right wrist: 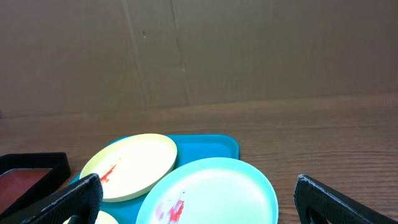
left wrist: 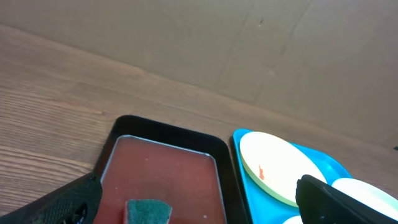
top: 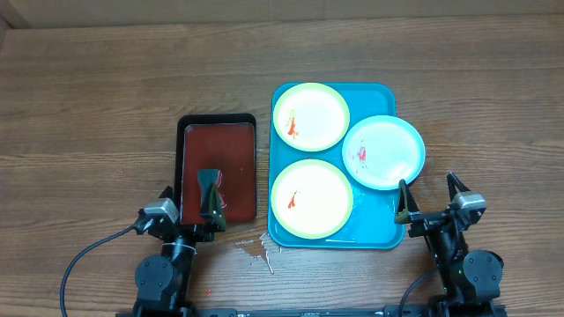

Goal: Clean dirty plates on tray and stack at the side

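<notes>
The turquoise tray [top: 377, 218] holds three plates with red smears. One yellow-green plate [top: 310, 116] is at the far left, another [top: 311, 199] at the near left. The light-blue plate [top: 383, 151] is at the right, overhanging the rim. My left gripper [top: 189, 204] is open and empty over the near end of the dark-red tray [top: 220, 145], with a green sponge [left wrist: 148, 210] lying between its fingers [left wrist: 198, 186]. My right gripper [top: 430, 195] is open and empty just off the turquoise tray's near right corner. The right wrist view shows its fingers [right wrist: 199, 183] and the light-blue plate [right wrist: 211, 190] below.
The black-rimmed dark-red tray [left wrist: 161, 168] lies left of the turquoise tray [left wrist: 249, 186], almost touching it. A small wet smear [top: 256, 251] marks the wooden table near the trays' front. A cardboard wall [right wrist: 249, 50] stands behind the table.
</notes>
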Tool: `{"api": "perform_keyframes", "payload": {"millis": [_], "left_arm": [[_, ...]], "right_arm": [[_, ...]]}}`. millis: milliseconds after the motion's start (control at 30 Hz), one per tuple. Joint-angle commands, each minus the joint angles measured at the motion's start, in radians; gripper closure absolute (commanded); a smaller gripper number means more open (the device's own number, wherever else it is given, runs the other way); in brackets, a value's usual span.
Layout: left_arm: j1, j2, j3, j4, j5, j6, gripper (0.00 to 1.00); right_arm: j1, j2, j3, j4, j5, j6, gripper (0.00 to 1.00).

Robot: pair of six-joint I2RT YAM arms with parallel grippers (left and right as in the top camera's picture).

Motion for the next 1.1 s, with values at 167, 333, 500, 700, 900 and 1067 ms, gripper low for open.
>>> {"api": "perform_keyframes", "payload": {"millis": [167, 333, 500, 700, 900, 1067], "left_arm": [[0.005, -0.008, -0.003, 0.006, -0.036, 0.007, 0.00], [0.005, -0.008, -0.003, 0.006, 0.060, -0.046, 0.00], [0.005, -0.008, -0.003, 0.149, 0.180, -0.068, 0.00], [0.005, 0.008, 0.117, 0.162, 0.166, -0.062, 0.00], [0.005, 0.251, 0.478, -0.074, 0.138, 0.054, 0.00], [0.005, 0.547, 0.813, -0.357, 0.179, 0.055, 0.00]], "right_arm": [[0.007, -0.008, -0.010, 0.005, 0.009, 0.001, 0.00], [0.007, -0.008, -0.010, 0.005, 0.005, 0.005, 0.00], [0.007, -0.008, -0.009, 0.063, -0.160, 0.008, 0.00], [0.007, 0.005, 0.098, 0.032, -0.276, 0.053, 0.00], [0.007, 0.245, 0.442, -0.173, -0.275, 0.049, 0.00], [0.007, 0.562, 0.814, -0.464, -0.275, 0.049, 0.00]]}}
